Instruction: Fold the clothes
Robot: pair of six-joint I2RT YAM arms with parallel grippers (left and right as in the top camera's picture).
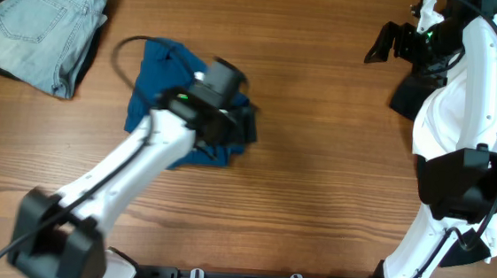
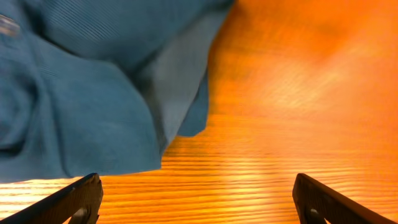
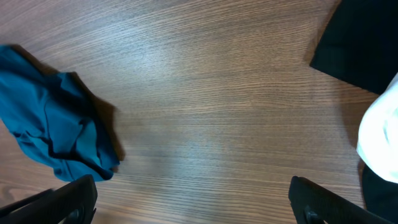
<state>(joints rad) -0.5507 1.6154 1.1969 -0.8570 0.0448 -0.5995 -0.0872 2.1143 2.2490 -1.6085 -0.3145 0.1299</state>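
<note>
Teal shirt (image 2: 81, 106) just before left gripper (image 2: 196, 186) | right gripper (image 3: 193, 186) well apart | both wide, empty

Seen from overhead, the left arm (image 1: 126, 169) hides the middle of the teal shirt (image 1: 151, 78), the jeans (image 1: 35, 25) are cut off at the frame's 10 o'clock corner, and the table (image 2: 311, 68) blurs toward 1 o'clock in the left wrist view.

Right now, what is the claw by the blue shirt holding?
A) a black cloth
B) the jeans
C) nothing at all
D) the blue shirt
C: the left claw stands open over the table, the crumpled blue shirt lies just ahead of its fingers, ungripped, and the jeans lie off in a corner.
</note>
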